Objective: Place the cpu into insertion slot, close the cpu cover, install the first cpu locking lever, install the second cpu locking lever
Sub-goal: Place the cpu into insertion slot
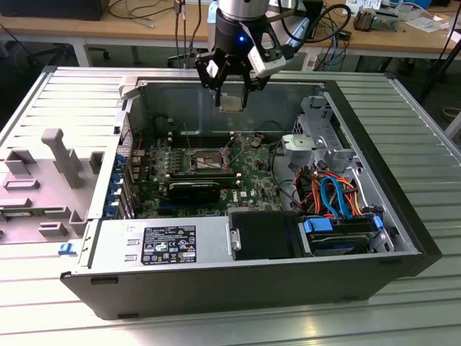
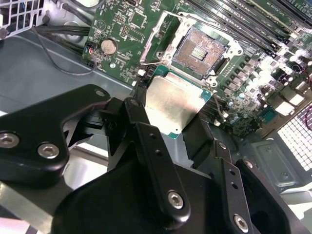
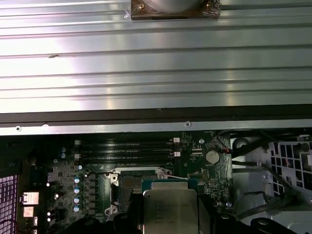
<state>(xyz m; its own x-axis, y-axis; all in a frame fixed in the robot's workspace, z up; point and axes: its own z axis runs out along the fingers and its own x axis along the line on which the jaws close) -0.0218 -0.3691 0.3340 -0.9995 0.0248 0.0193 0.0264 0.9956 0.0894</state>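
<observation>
My gripper (image 1: pixel 230 101) hangs over the open computer case, shut on the cpu (image 1: pixel 230 104), a small square chip with a dull silver top. Both wrist views show the cpu (image 2: pixel 175 100) (image 3: pixel 170 209) pinched at its edges between the black fingers (image 2: pixel 141 122), above the board and touching nothing else. The insertion slot (image 2: pixel 201 49) (image 3: pixel 127 184) (image 1: pixel 205 160) lies bare on the green motherboard, dark-centred with a silver rim, below and slightly to one side of the chip. The cpu cover's position I cannot make out; thin silver levers (image 2: pixel 152 46) stand beside the slot.
Long black memory slots (image 3: pixel 126 150) run beside the socket. A silver power supply (image 1: pixel 166 245), a black shroud (image 1: pixel 263 234) and a drive bay with orange and blue cables (image 1: pixel 333 193) fill the case's near side. A grey fixture (image 1: pixel 57 169) sits at the exterior view's left.
</observation>
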